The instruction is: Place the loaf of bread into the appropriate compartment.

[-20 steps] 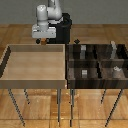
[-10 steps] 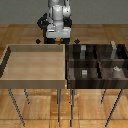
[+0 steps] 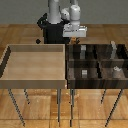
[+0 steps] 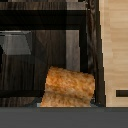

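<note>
i see the loaf of bread (image 4: 70, 86) best in the wrist view: an orange-brown, rough-textured lump, close under the camera, in front of the dark walls of the wooden bin (image 3: 95, 67). the fingers do not appear in this view, so i cannot tell how wide the hand is or if it really grips the loaf. in the exterior view the loaf is a small orange patch just under the gripper.

the gripper (image 3: 76, 38) hangs above the back edge of the bin, over the back cell on the exterior view's left, near the border with the tan tray (image 3: 35, 62).

the bin is dark brown and has four cells. i see a small pale grey cube (image 3: 116, 69) in the front cell on the exterior view's left, so this is the compartment (image 3: 114, 71) for the bread. the other cells hold grey boxes (image 3: 83, 72). in the wrist view one grey box (image 4: 16, 42) stands in a cell beside the loaf.

both containers stand on thin metal legs (image 3: 60, 105) over a wooden floor (image 3: 100, 107).
</note>
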Tool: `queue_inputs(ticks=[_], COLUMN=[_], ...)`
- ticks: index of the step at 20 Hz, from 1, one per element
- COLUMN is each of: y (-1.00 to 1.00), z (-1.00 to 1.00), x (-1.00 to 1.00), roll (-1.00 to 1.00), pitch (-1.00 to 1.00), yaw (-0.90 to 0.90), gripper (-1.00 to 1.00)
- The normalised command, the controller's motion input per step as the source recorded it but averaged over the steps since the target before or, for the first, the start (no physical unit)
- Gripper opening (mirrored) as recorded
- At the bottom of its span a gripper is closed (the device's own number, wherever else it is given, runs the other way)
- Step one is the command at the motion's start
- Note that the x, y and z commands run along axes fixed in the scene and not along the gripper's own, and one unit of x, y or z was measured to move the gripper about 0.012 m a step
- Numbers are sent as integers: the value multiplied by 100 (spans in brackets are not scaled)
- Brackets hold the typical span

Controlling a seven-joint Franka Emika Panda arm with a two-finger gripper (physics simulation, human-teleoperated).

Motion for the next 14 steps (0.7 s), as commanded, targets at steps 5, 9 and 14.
queue_inputs(ticks=[5,9,14], y=[60,0,0], z=[0,0,0], x=[27,100,100], roll=[0,0,0], pitch=[0,0,0], yaw=[0,0,0], gripper=[-100,-100,-100])
